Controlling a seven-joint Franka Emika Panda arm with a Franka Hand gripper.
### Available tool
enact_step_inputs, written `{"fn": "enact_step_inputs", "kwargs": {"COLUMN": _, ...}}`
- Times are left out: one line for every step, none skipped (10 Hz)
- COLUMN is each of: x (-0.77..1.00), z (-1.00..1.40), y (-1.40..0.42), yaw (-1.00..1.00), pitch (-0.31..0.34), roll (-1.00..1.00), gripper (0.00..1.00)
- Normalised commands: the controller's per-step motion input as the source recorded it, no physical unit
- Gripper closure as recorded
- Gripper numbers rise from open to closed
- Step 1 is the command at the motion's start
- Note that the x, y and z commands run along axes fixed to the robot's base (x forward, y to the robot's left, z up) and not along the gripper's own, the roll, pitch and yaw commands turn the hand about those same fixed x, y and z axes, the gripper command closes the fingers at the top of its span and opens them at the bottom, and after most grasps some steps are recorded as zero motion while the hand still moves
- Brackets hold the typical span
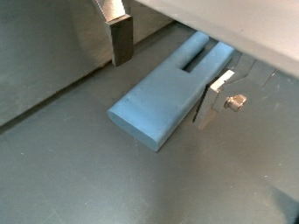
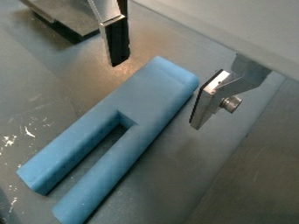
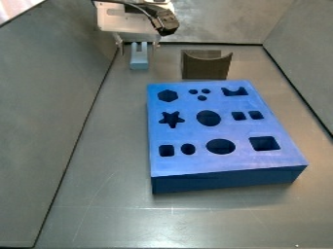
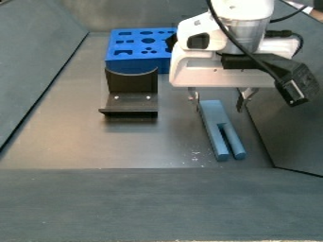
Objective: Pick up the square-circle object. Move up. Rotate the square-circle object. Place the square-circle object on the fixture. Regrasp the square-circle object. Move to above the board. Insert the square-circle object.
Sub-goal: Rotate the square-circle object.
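So my gripper (image 4: pixel 217 95) is hanging right over the square-circle object (image 4: pixel 222 130), jaws spread wide and nothing pinched between them. In both wrist views the two fingers (image 2: pixel 117 42) sit on either side of the peg's closed end with a gap to each, so not touching it as far as I can see. The peg lies flat on the floor, one piece, light blue, with one long slot running in from its other end (image 2: pixel 100 144). Counting the rest: one board (image 3: pixel 219 131), one fixture (image 3: pixel 204 64), one peg (image 3: pixel 138 56). The board is the only thing here with pockets, and I count thirteen dark cut-outs in it: hexagon, star, circles, squares and a notched shape. None of them has anything in it. Relative to the board, the fixture stands just past its short edge, near but apart, and the peg lies beyond the fixture's side, well apart from the board (image 4: pixel 139 46).
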Motion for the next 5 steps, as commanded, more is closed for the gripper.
{"fn": "enact_step_inputs", "kwargs": {"x": 0.03, "z": -0.49, "y": 0.01, "yaw": 0.02, "pitch": -0.131, "roll": -0.15, "gripper": 0.0}}
{"fn": "enact_step_inputs", "kwargs": {"x": 0.03, "z": -0.45, "y": 0.01, "yaw": 0.03, "pitch": -0.141, "roll": -0.15, "gripper": 0.0}}
{"fn": "enact_step_inputs", "kwargs": {"x": 0.03, "z": -0.41, "y": 0.01, "yaw": 0.03, "pitch": -0.147, "roll": -0.16, "gripper": 0.0}}
{"fn": "enact_step_inputs", "kwargs": {"x": 0.03, "z": -0.36, "y": 0.01, "yaw": 0.03, "pitch": -0.145, "roll": -0.17, "gripper": 0.0}}
{"fn": "enact_step_inputs", "kwargs": {"x": 0.03, "z": -0.32, "y": 0.02, "yaw": 0.02, "pitch": -0.147, "roll": -0.17, "gripper": 0.0}}
